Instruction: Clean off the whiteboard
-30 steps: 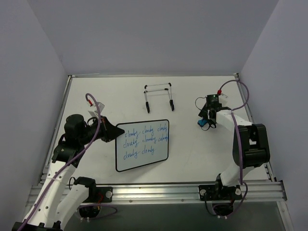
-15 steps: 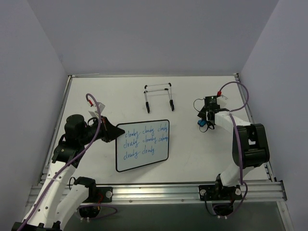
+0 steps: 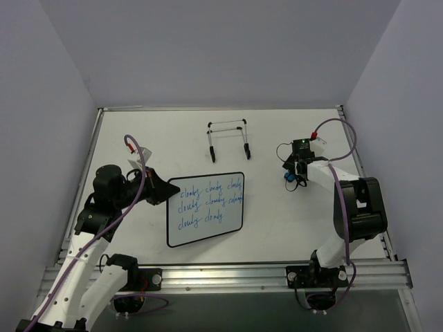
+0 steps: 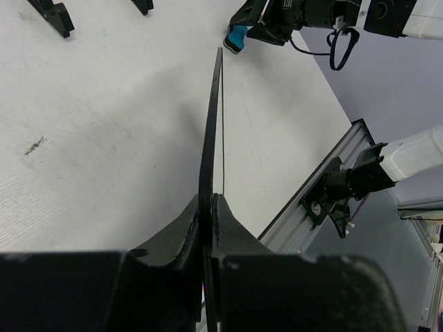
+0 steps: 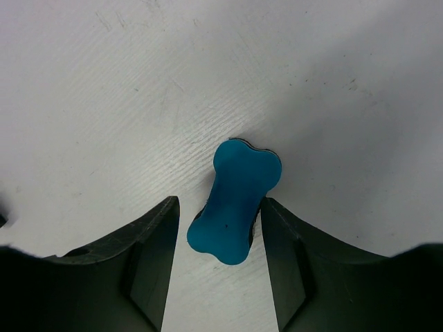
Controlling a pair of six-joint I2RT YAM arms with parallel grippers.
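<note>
I work in a robot lab cell. A bare white counter (image 3: pixel 277 221) is boxed in by plain pale walls (image 3: pixel 221 48). An aluminium rail (image 3: pixel 228 277) along its near edge carries my left arm (image 3: pixel 104 200) and right arm (image 3: pixel 356 207), with purple cable (image 3: pixel 144 178) looped along them.

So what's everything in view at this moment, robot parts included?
small rectangular whiteboard with a thin black frame: one, white with blue handwriting, middle of the table
thin wire easel stand: one, silver rods with black feet, far centre, apart from the whiteboard
small bone-shaped eraser block: one, blue, right side, lying on the table
flat table: one, white, scuffed
left gripper: one, black, shut on the whiteboard's left edge
right gripper: one, black, open, fingers either side of the eraser block
</note>
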